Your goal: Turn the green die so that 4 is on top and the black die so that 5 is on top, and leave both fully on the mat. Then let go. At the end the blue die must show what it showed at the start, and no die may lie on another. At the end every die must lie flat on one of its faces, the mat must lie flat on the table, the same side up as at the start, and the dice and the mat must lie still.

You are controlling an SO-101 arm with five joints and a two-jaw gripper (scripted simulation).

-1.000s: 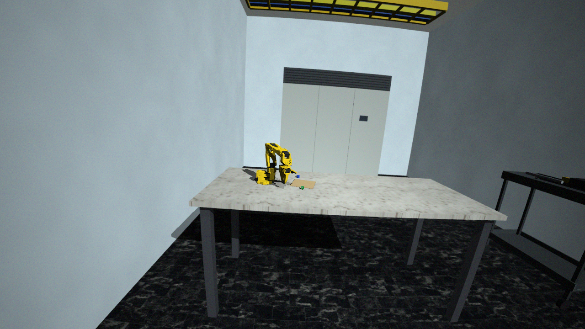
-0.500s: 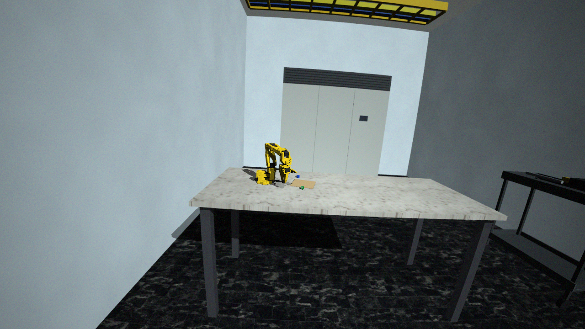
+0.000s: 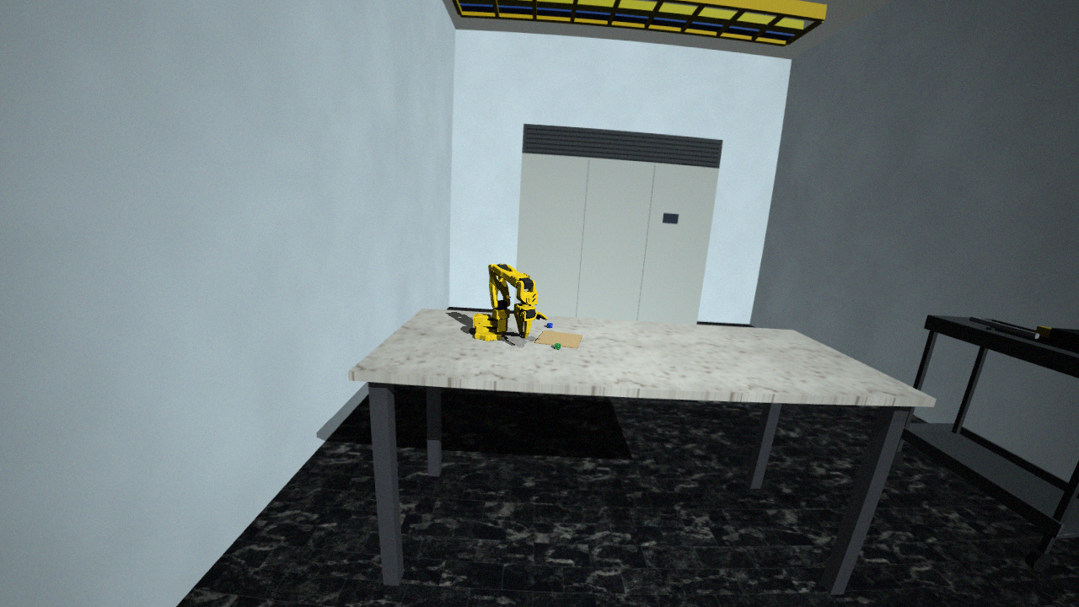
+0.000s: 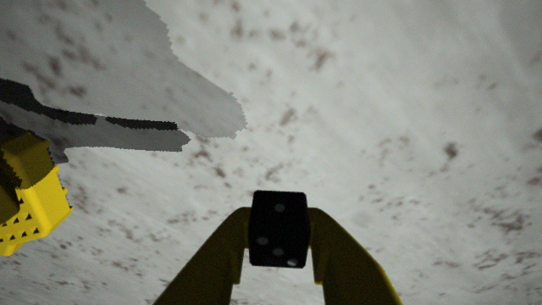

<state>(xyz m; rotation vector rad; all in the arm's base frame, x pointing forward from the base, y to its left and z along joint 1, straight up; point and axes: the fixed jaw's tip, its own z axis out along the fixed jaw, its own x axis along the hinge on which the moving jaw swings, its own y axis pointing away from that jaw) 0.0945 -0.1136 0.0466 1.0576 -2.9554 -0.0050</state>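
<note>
In the wrist view my gripper is shut on the black die, held between the two yellow fingers above the bare marble table top. The face toward the camera shows several white pips. In the exterior view the yellow arm stands at the table's far left, its gripper pointing down just left of the tan mat. The green die lies at the mat's near edge. The blue die lies just beyond the mat's far edge. The black die is too small to make out in the exterior view.
The arm's yellow base shows at the left of the wrist view, with its shadow on the table. A black side cart stands to the right of the table. The table's left edge is close to the arm.
</note>
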